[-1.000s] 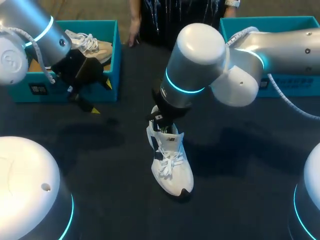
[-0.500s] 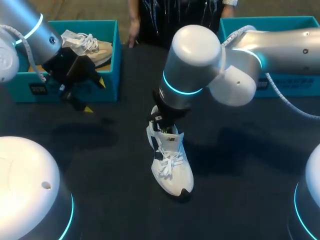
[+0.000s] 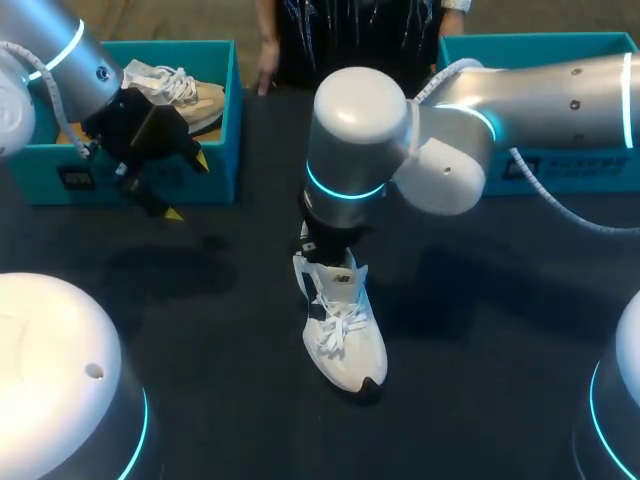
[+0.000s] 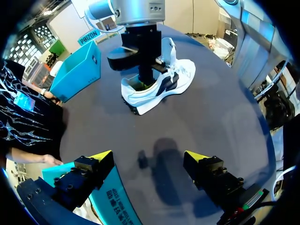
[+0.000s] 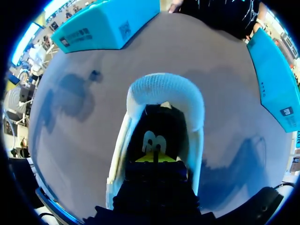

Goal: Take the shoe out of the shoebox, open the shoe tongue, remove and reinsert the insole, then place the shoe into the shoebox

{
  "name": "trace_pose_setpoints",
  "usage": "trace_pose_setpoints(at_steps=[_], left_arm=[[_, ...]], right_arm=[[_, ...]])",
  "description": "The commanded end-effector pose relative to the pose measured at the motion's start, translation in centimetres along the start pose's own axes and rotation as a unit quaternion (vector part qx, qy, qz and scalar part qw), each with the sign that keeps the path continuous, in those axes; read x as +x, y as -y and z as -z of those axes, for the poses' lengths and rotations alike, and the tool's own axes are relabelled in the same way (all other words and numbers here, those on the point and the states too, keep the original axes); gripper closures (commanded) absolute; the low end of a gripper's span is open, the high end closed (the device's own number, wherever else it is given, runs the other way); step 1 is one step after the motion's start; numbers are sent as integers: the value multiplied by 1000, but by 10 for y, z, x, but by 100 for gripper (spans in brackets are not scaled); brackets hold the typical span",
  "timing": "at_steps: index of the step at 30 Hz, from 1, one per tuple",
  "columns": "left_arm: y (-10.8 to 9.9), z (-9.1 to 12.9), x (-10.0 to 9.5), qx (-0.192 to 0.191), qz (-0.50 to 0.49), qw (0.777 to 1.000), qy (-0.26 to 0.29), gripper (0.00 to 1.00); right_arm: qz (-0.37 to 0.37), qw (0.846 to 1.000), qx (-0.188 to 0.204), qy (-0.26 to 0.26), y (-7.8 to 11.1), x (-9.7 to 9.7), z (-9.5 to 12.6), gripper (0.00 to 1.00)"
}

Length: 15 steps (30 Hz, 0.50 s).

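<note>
**Right gripper down in the sneaker's heel, left gripper open by the box**

At the left, the left gripper (image 3: 187, 187) hangs open, fingers spread wide, above the black table (image 3: 480, 330) just in front of the left teal shoebox (image 3: 232, 120), which holds a tan shoe (image 3: 200, 98). Mid-table the white sneaker (image 3: 345, 320) stands upright, toe toward the robot. The right gripper (image 5: 154, 158) reaches into its heel opening, yellow tips pressed together over the insole (image 5: 151, 140); whether they pinch it I cannot tell. A second teal shoebox (image 3: 560, 165) sits at the far right.
</note>
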State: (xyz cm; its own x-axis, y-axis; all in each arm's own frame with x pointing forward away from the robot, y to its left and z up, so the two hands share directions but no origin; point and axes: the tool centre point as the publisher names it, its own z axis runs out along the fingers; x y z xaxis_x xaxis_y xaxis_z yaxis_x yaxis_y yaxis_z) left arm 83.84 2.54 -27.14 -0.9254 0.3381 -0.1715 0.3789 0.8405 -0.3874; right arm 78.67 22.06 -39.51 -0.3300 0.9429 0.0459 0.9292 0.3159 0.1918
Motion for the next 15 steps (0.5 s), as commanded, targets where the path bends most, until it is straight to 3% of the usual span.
trace_pose_setpoints(at_steps=[1,8,15], left_arm=[[1,2,1,-4,0,1000,-2,0],[2,-3,2,-3,2,1000,-6,0],[1,-4,1,-3,0,1000,-9,0]], right_arm=[[-3,1000,-4,3,-1,4,3,100],[0,1000,-14,-8,-3,5,16,100],[6,999,-14,-37,-16,4,0,100]])
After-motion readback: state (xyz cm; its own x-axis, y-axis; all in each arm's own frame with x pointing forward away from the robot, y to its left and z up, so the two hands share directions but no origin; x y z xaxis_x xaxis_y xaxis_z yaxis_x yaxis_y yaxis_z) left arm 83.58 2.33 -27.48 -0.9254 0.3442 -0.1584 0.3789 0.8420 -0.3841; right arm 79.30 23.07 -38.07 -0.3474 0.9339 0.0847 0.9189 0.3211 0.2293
